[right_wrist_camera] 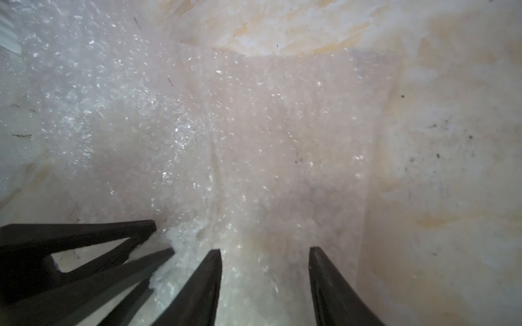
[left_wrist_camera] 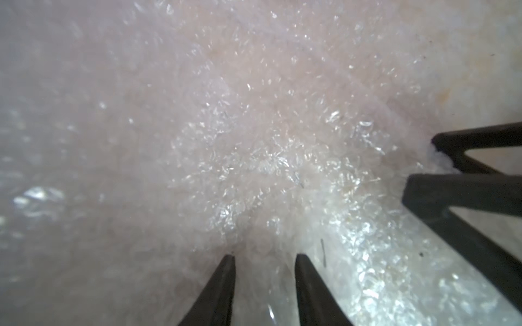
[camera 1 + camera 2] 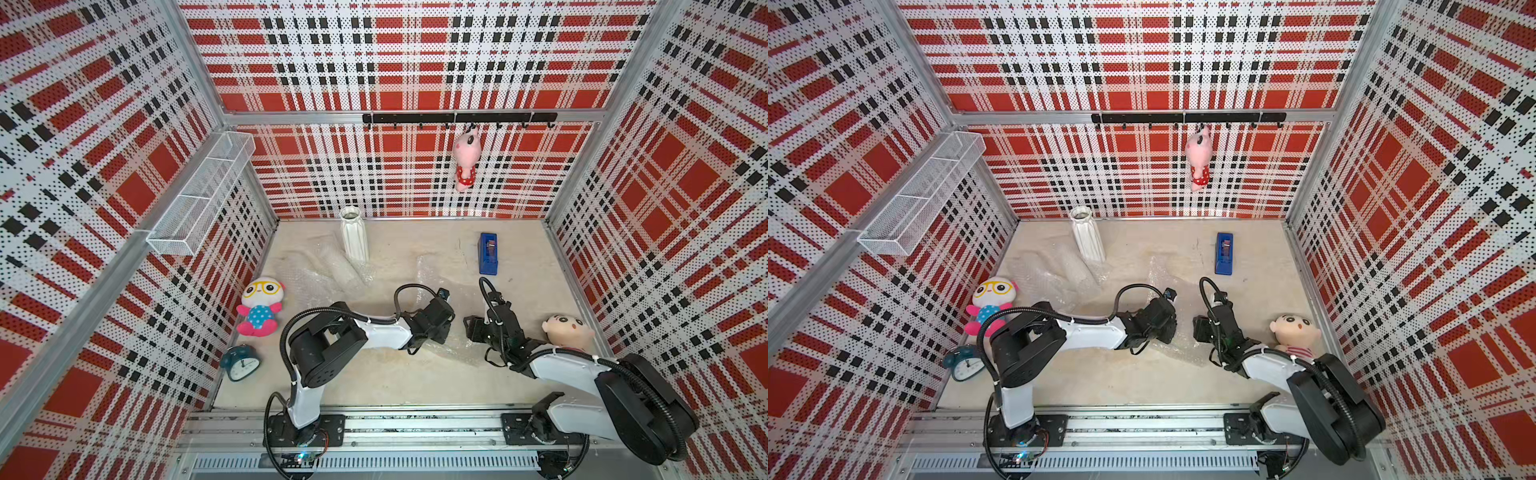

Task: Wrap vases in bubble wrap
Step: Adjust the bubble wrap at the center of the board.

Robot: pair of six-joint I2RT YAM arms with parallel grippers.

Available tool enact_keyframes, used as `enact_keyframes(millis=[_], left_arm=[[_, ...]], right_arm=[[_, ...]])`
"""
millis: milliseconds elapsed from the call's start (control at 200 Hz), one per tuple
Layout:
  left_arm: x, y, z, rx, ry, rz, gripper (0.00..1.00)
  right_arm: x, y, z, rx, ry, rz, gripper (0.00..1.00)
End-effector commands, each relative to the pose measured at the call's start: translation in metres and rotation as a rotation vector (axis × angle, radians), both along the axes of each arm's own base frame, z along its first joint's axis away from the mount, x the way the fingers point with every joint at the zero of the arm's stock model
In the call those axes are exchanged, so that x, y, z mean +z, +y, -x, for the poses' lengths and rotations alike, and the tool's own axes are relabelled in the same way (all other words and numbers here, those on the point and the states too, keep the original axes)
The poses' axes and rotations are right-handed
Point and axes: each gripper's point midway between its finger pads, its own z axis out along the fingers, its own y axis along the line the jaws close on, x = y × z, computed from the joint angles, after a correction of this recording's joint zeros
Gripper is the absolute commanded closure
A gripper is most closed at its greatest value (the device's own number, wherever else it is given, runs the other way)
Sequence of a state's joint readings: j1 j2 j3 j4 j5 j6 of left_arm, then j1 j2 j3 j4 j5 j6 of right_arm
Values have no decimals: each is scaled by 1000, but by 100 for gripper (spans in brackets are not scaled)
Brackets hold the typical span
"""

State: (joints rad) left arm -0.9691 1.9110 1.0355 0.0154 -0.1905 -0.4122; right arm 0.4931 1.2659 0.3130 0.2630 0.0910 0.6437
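Bubble wrap [image 3: 421, 266] lies spread on the counter [image 3: 1142, 382] under both arms. The left gripper [image 2: 265, 258] is closing its narrow fingers over it, not yet pinching; the right gripper [image 1: 265, 251] stands half open over the sheet, whether gripping I cannot tell. A tall white vase [image 3: 354, 235] stands bare, so most wrapping looks left; a bubble-wrapped bundle [image 3: 338, 266] lies beside it.

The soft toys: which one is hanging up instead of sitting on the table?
The pink toy hangs from the black hook rail on the back wall. The toy with yellow glasses and the boy doll sit on the table.
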Motion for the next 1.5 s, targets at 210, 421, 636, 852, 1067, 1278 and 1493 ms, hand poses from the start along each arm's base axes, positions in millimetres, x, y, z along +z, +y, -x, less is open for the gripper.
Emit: enact_keyframes(millis=[210, 421, 636, 852, 1067, 1278, 1493], left_arm=[[52, 13, -12, 83, -92, 174, 97], [96, 41, -5, 134, -165, 350, 100], [133, 95, 21, 225, -257, 494, 99], [126, 147, 57, 317, -256, 574, 87], [115, 181, 81, 362, -233, 628, 57], [180, 232, 85, 464, -423, 632, 31], [237, 228, 61, 494, -563, 665, 29]], right_arm=[[2, -6, -11, -21, -9, 60, 47], [-4, -4, -23, -4, 5, 116, 49], [8, 9, -63, 54, -38, 147, 60], [30, 33, -127, 123, -106, 213, 65], [53, 40, -177, 165, -188, 357, 50], [76, 28, -173, 142, -199, 405, 40], [76, 48, -112, 204, -159, 232, 40]])
